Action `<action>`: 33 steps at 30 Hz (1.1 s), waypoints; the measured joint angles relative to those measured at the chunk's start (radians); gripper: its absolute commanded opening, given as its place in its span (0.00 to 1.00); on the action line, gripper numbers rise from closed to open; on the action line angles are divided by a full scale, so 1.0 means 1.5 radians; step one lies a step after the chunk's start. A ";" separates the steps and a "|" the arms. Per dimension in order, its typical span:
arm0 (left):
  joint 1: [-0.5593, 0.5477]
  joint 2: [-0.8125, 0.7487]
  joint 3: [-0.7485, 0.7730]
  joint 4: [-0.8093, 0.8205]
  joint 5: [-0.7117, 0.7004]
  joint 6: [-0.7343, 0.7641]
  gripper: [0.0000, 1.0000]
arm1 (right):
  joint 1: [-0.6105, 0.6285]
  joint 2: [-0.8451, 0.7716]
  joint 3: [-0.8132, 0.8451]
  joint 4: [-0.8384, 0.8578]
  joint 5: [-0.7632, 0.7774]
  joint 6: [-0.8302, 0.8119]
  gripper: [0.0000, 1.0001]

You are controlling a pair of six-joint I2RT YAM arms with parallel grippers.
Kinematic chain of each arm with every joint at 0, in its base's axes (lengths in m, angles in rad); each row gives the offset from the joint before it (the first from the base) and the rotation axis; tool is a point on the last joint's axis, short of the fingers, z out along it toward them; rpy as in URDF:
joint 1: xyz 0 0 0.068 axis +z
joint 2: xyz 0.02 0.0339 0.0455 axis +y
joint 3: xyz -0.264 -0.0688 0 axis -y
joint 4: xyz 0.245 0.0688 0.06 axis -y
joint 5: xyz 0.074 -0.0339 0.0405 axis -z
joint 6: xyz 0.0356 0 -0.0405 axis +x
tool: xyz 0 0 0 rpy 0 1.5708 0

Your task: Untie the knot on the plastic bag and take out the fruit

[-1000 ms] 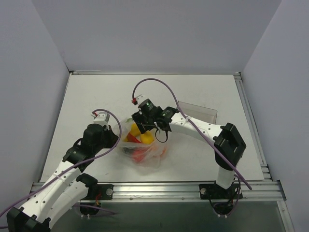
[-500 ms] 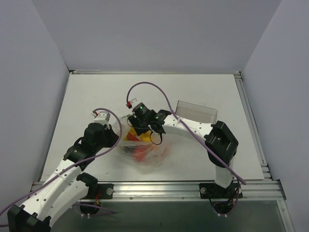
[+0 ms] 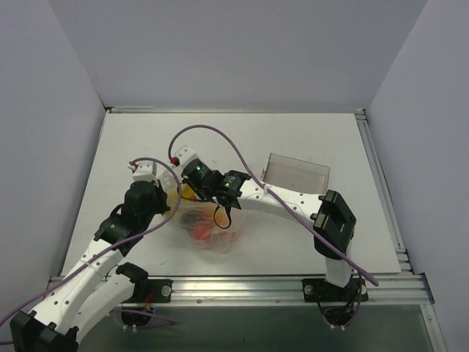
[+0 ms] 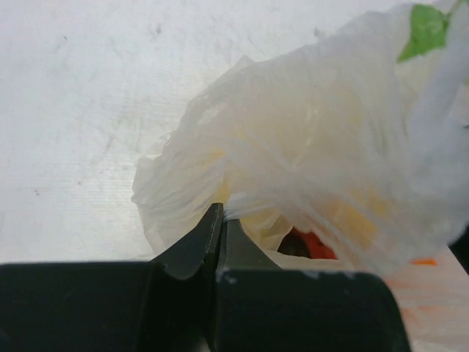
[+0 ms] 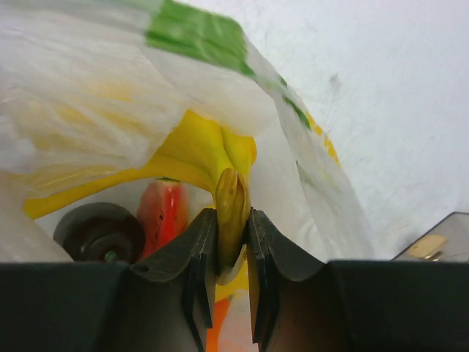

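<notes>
The plastic bag (image 3: 216,229) lies in front of the arms, thin and whitish with green prints (image 5: 196,31). My left gripper (image 4: 220,210) is shut on a bunched fold of the bag (image 4: 308,139) at its left side. My right gripper (image 5: 230,220) is shut on the stem end of the yellow banana (image 5: 198,150) at the bag's mouth. A red piece (image 5: 164,214) and a dark ball (image 5: 99,232) lie inside the bag beside the banana. Red and orange fruit show through the plastic (image 3: 204,232). I cannot make out the knot.
The clear rigid box (image 3: 297,171) stands to the right of the bag, behind the right arm's forearm; its corner shows in the right wrist view (image 5: 434,242). Purple cables loop over both wrists. White walls ring the table.
My right gripper has moved left and a little back with the banana. The bag has shifted left and been pulled up. My left gripper has moved slightly back, still pinching the plastic.
</notes>
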 measured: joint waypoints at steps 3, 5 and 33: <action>0.006 0.000 0.007 0.021 -0.033 0.001 0.00 | 0.032 -0.002 0.020 0.024 0.071 -0.047 0.00; 0.012 -0.004 0.007 0.023 -0.039 -0.001 0.00 | 0.046 -0.002 0.019 0.045 0.114 -0.068 0.00; 0.016 -0.059 -0.011 -0.002 -0.123 -0.023 0.00 | 0.056 -0.250 -0.174 0.249 0.277 -0.058 0.00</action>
